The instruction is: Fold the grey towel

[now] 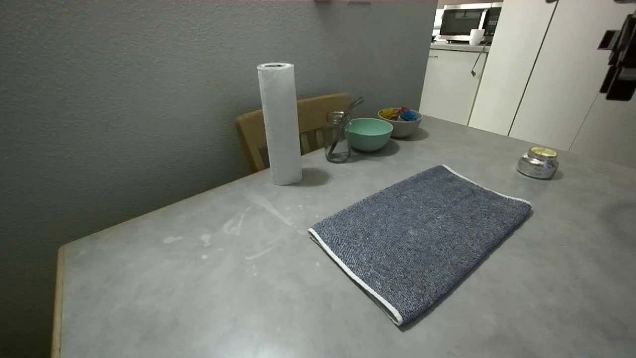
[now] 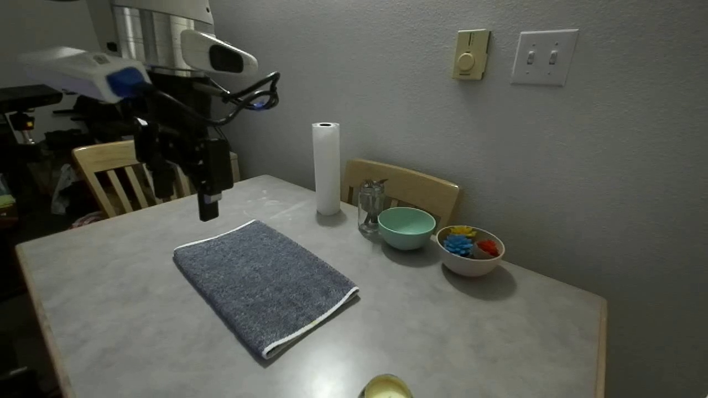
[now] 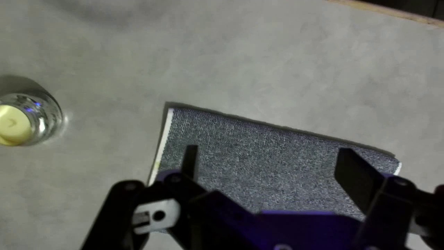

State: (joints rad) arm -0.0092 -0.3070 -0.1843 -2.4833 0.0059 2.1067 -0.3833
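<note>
The grey towel (image 1: pixel 422 238) lies flat on the table as a neat rectangle, dark side up, with pale edging along its two short ends. Layers show one above the other at those ends in both exterior views, so the towel (image 2: pixel 265 282) is doubled over. High above the table, apart from the cloth, hangs my gripper (image 2: pixel 185 202); only a bit of it shows at the right border of an exterior view (image 1: pixel 613 67). In the wrist view the gripper (image 3: pixel 267 151) is wide open with nothing between its fingers, and part of the towel (image 3: pixel 263 173) is hidden behind it.
A silver candle jar (image 1: pixel 538 163) stands near one short end of the towel. Along the wall side are a paper-towel roll (image 2: pixel 327 168), a glass jar with utensils (image 2: pixel 370 207), a green bowl (image 2: pixel 406 229) and a pale bowl (image 2: pixel 470 262) holding colourful pieces.
</note>
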